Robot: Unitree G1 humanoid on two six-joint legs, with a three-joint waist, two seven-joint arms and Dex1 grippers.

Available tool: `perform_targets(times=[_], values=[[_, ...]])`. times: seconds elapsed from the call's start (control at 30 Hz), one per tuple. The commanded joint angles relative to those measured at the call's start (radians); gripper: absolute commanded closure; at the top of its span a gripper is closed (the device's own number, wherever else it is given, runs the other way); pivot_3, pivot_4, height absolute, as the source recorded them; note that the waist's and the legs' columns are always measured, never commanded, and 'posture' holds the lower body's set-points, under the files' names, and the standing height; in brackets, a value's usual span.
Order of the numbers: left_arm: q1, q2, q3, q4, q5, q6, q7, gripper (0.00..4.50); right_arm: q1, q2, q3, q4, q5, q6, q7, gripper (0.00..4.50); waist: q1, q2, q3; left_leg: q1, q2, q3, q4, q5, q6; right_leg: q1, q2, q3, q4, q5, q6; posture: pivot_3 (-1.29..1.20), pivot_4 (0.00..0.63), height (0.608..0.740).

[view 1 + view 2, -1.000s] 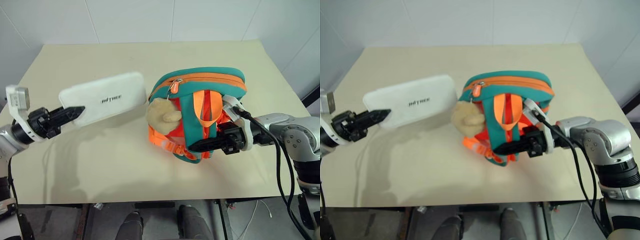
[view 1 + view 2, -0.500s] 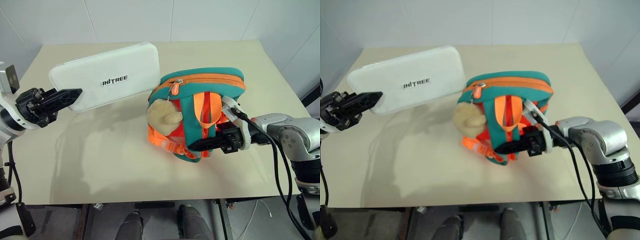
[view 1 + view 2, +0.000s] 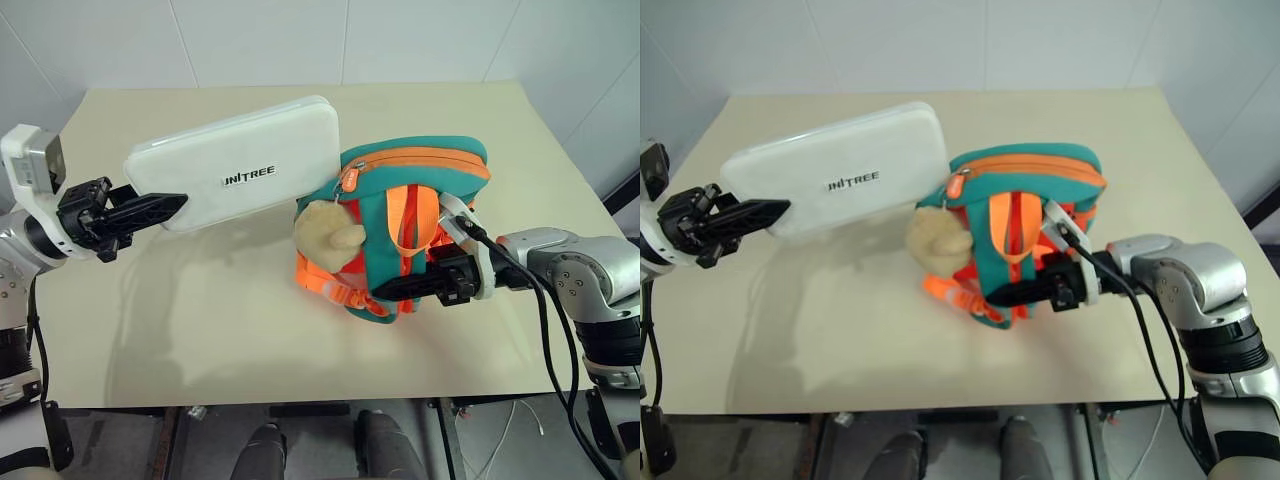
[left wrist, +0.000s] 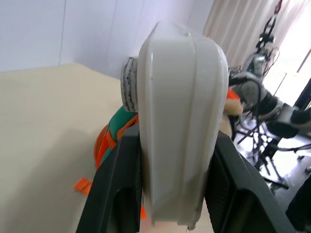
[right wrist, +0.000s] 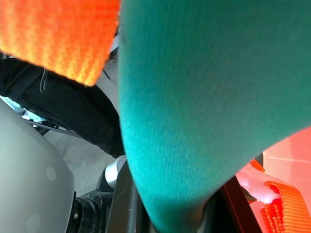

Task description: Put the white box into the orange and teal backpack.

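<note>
The white box point(image 3: 240, 160), a flat case with dark lettering, hangs tilted above the table. My left gripper point(image 3: 170, 205) is shut on its near end. In the left wrist view the box point(image 4: 180, 97) sits between the two black fingers point(image 4: 116, 194). Its far corner reaches the upper left of the orange and teal backpack point(image 3: 410, 165), which stands upright at the table's middle right. My right gripper point(image 3: 392, 290) is shut on a teal strap point(image 5: 194, 97) at the backpack's front. I cannot tell whether the zip along the top is open.
A beige plush toy point(image 3: 325, 230) hangs on the backpack's left side, just below the box's corner. Orange webbing loops point(image 3: 335, 285) spill onto the beige table point(image 3: 200, 330). A black cable point(image 3: 555, 330) runs along my right arm.
My left gripper has raised the white box higher and carried it right, so its far corner now meets the backpack's top. The right gripper and backpack have stayed put.
</note>
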Motion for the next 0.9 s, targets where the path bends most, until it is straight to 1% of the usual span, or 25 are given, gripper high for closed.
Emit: perform_targets(times=[0.03, 0.13, 0.27, 0.37, 0.5, 0.57, 0.77, 0.9], values=[[-0.045, -0.008, -0.034, 0.015, 0.083, -0.120, 0.006, 3.17, 0.003, 0.007, -0.007, -0.027, 0.014, 0.002, -0.003, 4.30, 0.004, 0.000, 0.000, 0.000, 0.000, 0.000, 0.001, 0.000, 0.000, 0.000, 0.000, 0.000, 0.000, 0.000, 0.000, 0.00, 0.150, 0.740], [-0.062, -0.007, -0.051, 0.020, 0.111, -0.177, -0.008, 3.17, 0.008, 0.007, -0.011, -0.031, 0.017, 0.004, -0.008, 4.30, 0.007, 0.000, 0.000, 0.000, 0.000, 0.000, 0.002, 0.000, 0.000, 0.001, 0.000, 0.000, 0.000, 0.001, 0.001, 0.00, 0.150, 0.740], [-0.059, 0.029, -0.050, 0.024, 0.097, -0.150, -0.045, 3.17, 0.013, 0.009, -0.015, -0.033, 0.020, 0.003, -0.013, 4.30, 0.011, 0.000, 0.000, 0.000, 0.000, 0.000, 0.003, -0.001, 0.002, 0.002, 0.000, 0.000, 0.000, 0.001, 0.001, 0.00, 0.150, 0.740], [-0.035, 0.066, -0.053, 0.028, 0.113, -0.153, -0.083, 3.17, 0.015, 0.011, -0.017, -0.032, 0.020, 0.002, -0.013, 4.30, 0.008, 0.000, 0.000, 0.000, 0.000, 0.000, 0.003, -0.002, 0.003, 0.002, 0.000, 0.000, 0.000, 0.001, 0.001, 0.00, 0.150, 0.740], [-0.013, 0.113, -0.084, 0.045, 0.171, -0.204, -0.138, 3.17, 0.010, 0.017, -0.013, -0.024, 0.015, -0.003, -0.010, 4.30, 0.006, 0.000, 0.000, 0.000, 0.000, 0.000, 0.003, -0.002, 0.003, 0.002, 0.001, 0.000, 0.001, 0.001, 0.001, 0.00, 0.150, 0.740], [-0.016, 0.125, -0.108, 0.064, 0.224, -0.278, -0.152, 3.17, 0.006, 0.023, -0.011, -0.017, 0.013, -0.006, -0.010, 4.30, 0.006, 0.000, 0.000, 0.000, 0.000, 0.000, 0.003, -0.002, 0.003, 0.002, 0.001, 0.000, 0.001, 0.001, 0.001, 0.00, 0.150, 0.740], [-0.046, 0.115, -0.160, 0.104, 0.330, -0.446, -0.158, 3.17, 0.004, 0.036, -0.009, -0.012, 0.009, -0.009, -0.012, 4.30, 0.007, 0.000, 0.000, 0.000, 0.002, 0.000, 0.003, -0.002, 0.003, 0.002, 0.003, 0.000, 0.000, 0.002, 0.000, 0.00, 0.150, 0.740], [-0.131, 0.076, -0.185, 0.155, 0.367, -0.521, -0.131, 3.17, 0.006, 0.044, -0.012, -0.014, 0.010, -0.007, -0.017, 4.30, 0.013, 0.000, 0.000, 0.000, 0.002, 0.000, 0.004, -0.002, 0.003, 0.002, 0.003, 0.000, 0.001, 0.002, 0.000, 0.00, 0.150, 0.740]])
